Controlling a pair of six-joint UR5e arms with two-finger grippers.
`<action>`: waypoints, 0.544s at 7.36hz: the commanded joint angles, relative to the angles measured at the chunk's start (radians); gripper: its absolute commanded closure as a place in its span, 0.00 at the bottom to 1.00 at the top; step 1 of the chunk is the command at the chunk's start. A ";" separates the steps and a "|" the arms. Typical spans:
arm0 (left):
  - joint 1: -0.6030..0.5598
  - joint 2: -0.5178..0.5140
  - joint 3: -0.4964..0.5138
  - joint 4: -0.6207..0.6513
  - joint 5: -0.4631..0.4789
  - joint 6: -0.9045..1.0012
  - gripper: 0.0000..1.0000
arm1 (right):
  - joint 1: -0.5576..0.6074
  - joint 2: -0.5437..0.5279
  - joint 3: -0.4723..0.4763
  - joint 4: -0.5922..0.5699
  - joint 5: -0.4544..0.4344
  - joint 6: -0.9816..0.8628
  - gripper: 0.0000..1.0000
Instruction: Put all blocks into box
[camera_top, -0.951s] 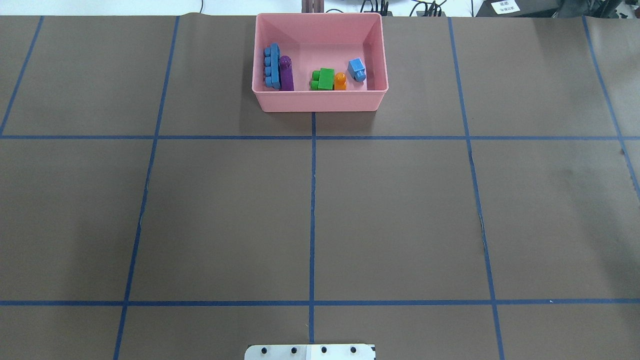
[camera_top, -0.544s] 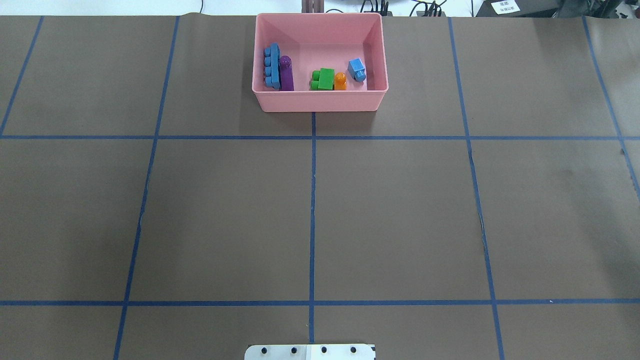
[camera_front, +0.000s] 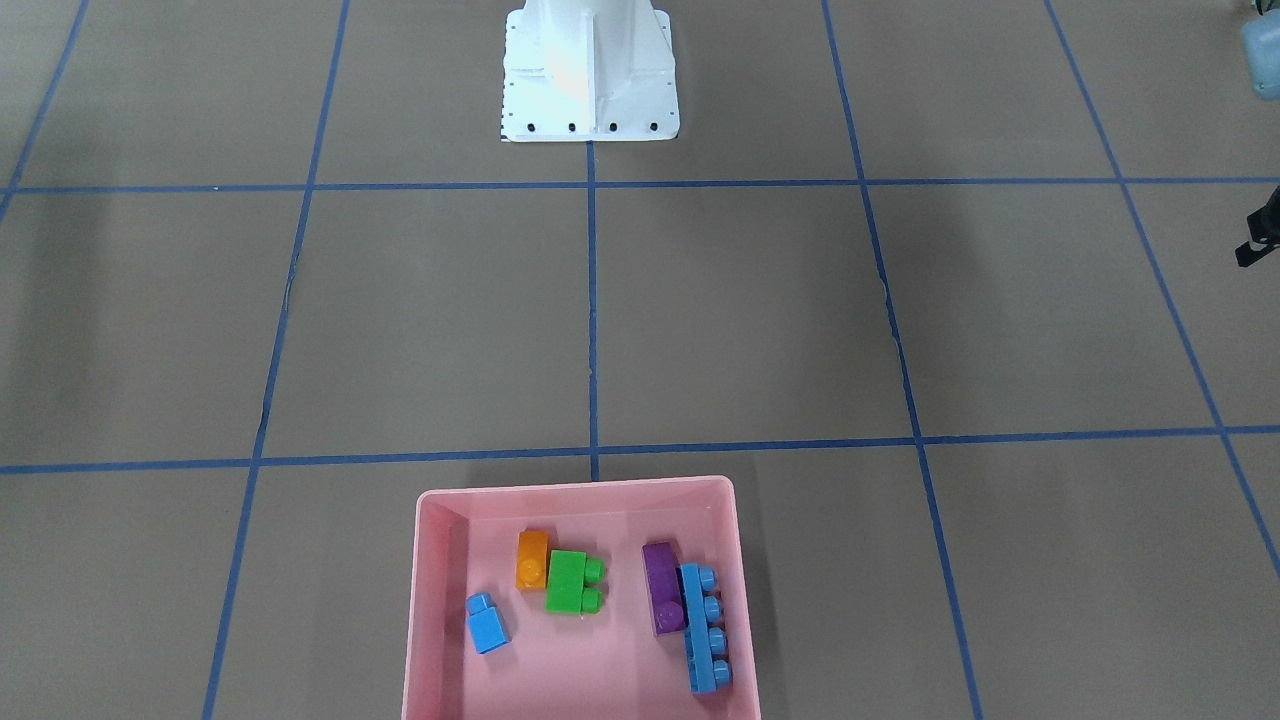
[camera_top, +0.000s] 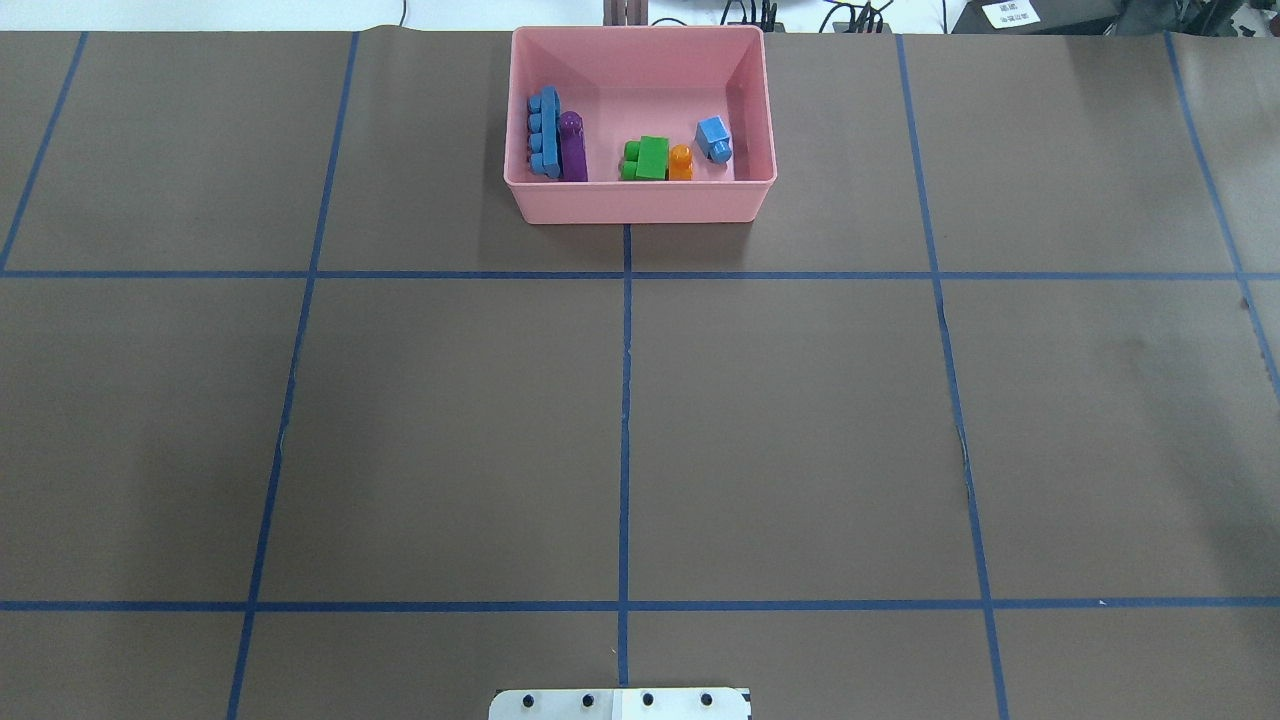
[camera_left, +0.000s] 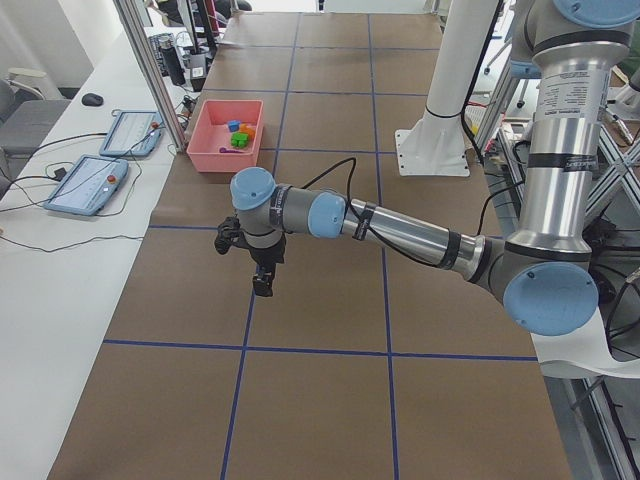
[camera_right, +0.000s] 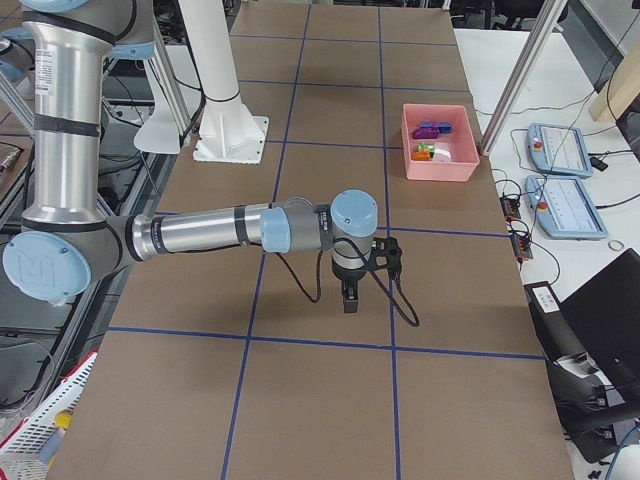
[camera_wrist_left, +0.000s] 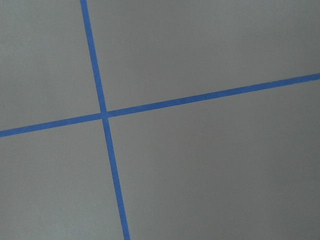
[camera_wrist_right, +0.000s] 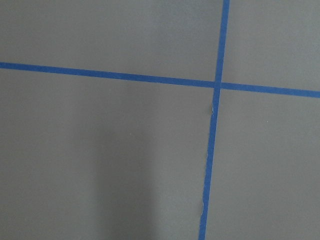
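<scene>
- The shallow rectangular pink plastic box (camera_top: 640, 203) stands on the brown paper-covered worktop (camera_top: 800, 420), at the edge far from the white robot base (camera_front: 590, 70).
- All five glossy studded plastic blocks lie inside the box.
- The long four-stud blue block (camera_top: 545, 132) lies along the box wall on the robot's left. The purple block (camera_top: 573, 150) lies side by side with it, touching.
- The two-stud green block (camera_top: 650, 158) and the orange block (camera_top: 681, 162) lie side by side, touching, near the middle of the wall nearest the robot.
- The small blue block (camera_top: 714, 138) lies alone, apart from the orange block, on the robot's right.
- The left claw (camera_left: 262, 285) points down above the worktop, well apart from the box. It touches no block; how far it is open cannot be told.
- The right claw (camera_right: 348, 298) points down above the worktop, well apart from the box. Its opening cannot be told either.
- Both wrist views show only the worktop and crossing blue tape lines (camera_wrist_left: 104, 116).
</scene>
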 joint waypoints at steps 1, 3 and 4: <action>0.000 0.007 -0.006 -0.003 0.001 0.001 0.00 | 0.000 -0.005 -0.005 0.001 -0.002 0.002 0.00; -0.003 0.015 -0.012 -0.003 0.001 0.002 0.00 | 0.000 0.001 -0.015 -0.001 0.000 0.003 0.00; -0.003 0.015 -0.014 -0.003 -0.001 0.001 0.00 | 0.000 0.001 -0.018 -0.002 0.001 0.003 0.00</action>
